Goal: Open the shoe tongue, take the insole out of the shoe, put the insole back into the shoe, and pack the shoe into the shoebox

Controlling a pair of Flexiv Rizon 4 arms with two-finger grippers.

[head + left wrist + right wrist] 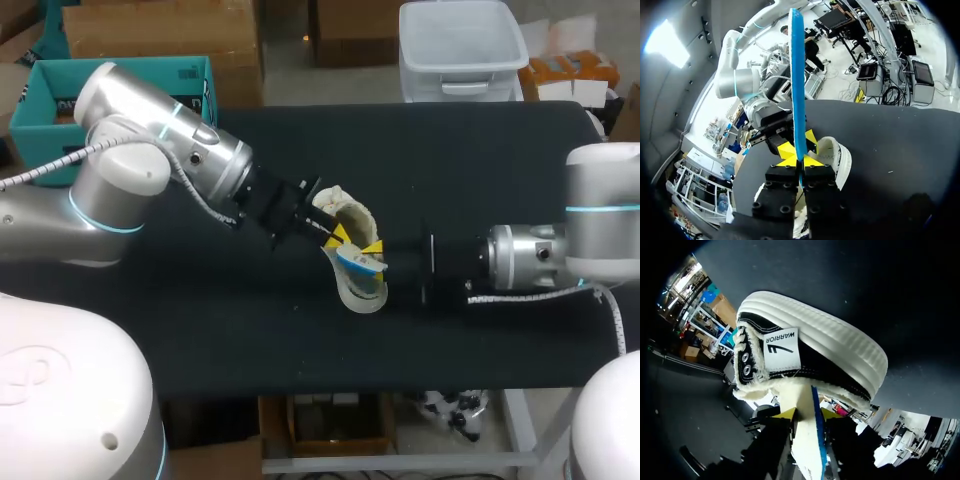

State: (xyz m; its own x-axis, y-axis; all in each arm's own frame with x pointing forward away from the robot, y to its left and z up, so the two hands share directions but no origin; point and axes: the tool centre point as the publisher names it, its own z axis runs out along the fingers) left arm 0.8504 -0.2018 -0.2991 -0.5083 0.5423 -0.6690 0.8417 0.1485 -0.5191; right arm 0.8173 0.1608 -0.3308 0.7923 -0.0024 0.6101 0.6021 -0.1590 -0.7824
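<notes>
A white and black shoe point(352, 285) stands upright mid-table on the black cloth. Its blue-edged cream insole point(361, 263) sticks out of the opening. My left gripper point(333, 236) is shut on the insole's thin edge point(797, 75), which stands up along its fingers point(801, 161). My right gripper point(372, 247) comes in from the opposite side. The insole point(807, 440) lies between its yellow tips point(806, 413), which stand slightly apart around it, open. The shoe point(810, 355) is just ahead of the right gripper, sole down. In the left wrist view the shoe point(837, 157) shows beside the right gripper point(797, 144).
The black table point(480, 170) stretches bare to the right and back of the shoe. A teal open box point(60, 95) sits beyond the back left corner, behind my left arm point(150, 150). My right arm point(530, 255) lies low across the right half.
</notes>
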